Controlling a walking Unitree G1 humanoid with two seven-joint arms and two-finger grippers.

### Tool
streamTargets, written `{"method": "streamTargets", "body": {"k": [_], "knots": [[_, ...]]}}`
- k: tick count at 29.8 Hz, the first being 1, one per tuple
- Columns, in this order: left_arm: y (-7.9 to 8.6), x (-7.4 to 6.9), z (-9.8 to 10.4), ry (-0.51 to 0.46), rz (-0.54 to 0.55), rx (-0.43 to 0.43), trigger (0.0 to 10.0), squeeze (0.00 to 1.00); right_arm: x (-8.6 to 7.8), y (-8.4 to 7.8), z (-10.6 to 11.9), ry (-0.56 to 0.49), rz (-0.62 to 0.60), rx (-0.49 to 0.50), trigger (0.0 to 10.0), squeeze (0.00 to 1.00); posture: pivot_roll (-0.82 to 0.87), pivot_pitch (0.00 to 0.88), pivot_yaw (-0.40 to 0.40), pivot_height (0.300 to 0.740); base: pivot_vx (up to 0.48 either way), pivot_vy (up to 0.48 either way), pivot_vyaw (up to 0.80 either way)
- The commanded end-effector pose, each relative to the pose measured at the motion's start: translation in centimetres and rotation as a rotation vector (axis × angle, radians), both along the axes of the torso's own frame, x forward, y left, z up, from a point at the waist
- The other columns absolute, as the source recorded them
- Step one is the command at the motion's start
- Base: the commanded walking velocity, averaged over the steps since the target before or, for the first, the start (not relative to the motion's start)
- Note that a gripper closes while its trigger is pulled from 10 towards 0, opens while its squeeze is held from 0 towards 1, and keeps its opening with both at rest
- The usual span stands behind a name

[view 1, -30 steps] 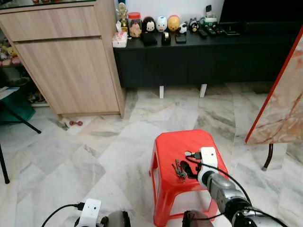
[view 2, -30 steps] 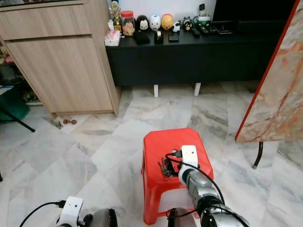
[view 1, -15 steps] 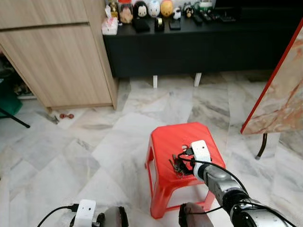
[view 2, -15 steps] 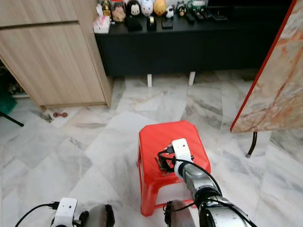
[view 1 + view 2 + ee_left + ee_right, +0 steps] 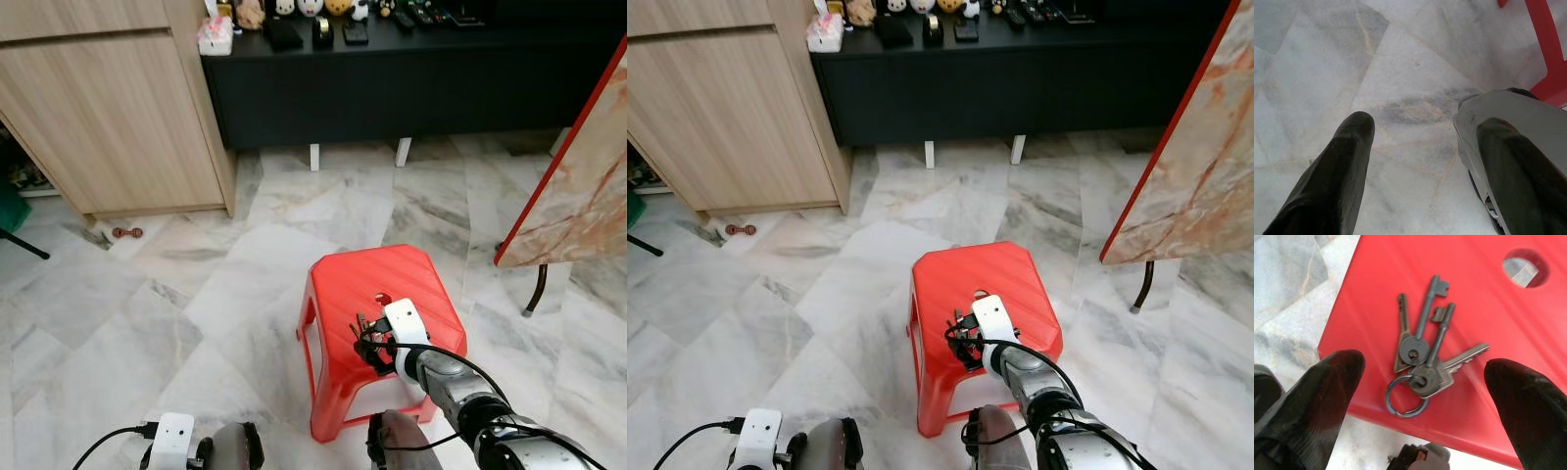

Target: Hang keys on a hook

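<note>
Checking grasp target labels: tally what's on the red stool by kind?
Keys: 4
Key ring: 1
Total: 5, all lying on the red stool, between the open fingers of the right end effector.

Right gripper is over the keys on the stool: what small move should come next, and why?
Probably lower the right gripper and close on the keys. Its fingers are spread wide on either side of the bunch, which lies flat and untouched on the red stool.
</note>
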State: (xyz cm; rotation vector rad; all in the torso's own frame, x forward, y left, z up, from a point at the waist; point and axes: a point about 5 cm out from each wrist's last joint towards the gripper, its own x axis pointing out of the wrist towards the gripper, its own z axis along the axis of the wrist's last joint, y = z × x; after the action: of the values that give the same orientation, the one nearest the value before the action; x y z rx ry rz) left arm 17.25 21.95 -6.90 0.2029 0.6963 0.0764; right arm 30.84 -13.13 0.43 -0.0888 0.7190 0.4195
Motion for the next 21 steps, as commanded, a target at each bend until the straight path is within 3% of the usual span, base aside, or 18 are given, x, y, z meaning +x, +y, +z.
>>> {"method": "streamTargets", "body": {"k": [1,20,21], "knots": [[-3.04,-7.06,-3.77,0.31,-0.048,-0.086,10.0,0.0,-0.13,0.17,-0.14,0.027,0.021,-0.012,10.0,0.0,0.07,0.249,-0.129,0.598,0.0,0.0,0.0],[-3.86,-7.68,-3.76,0.281,-0.022,-0.113,10.0,0.0,0.02,-0.3,-0.12,0.034,-0.004,-0.071,10.0,0.0,0.05,0.302,-0.169,0.598,0.0,0.0,0.0],[-3.91,-7.69,-3.76,0.279,-0.021,-0.115,10.0,0.0,0.06,-0.41,-0.09,0.031,-0.013,-0.075,7.5,0.0,0.05,0.304,-0.172,0.598,0.0,0.0,0.0]]}}
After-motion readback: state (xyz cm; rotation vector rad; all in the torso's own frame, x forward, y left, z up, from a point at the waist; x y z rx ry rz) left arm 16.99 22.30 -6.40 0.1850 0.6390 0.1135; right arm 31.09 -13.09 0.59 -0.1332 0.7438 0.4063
